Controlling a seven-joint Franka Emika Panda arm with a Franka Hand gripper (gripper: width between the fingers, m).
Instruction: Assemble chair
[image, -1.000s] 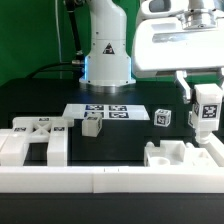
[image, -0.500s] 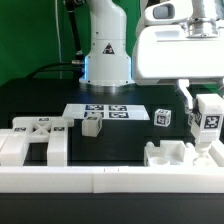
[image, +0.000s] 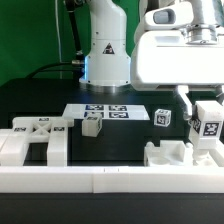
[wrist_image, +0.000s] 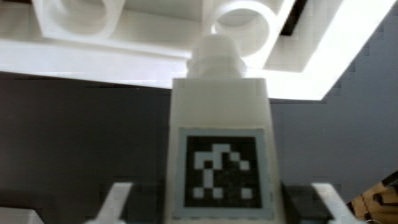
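Observation:
My gripper hangs at the exterior view's right, shut on a blocky white chair leg with a black-and-white tag on its face. The leg stands upright just above a larger white chair part with raised lugs. In the wrist view the leg fills the middle, its rounded peg end over that white part, which has round holes. The gripper shows a finger on either side of the leg. More chair parts lie at the exterior view's left, and a small block sits mid-table.
The marker board lies flat at the table's middle. A small tagged cube sits beside it. The low white border rail runs along the front. The arm's base stands at the back.
The gripper has come down with the leg, closer to the lugged part. The other parts have stayed put.

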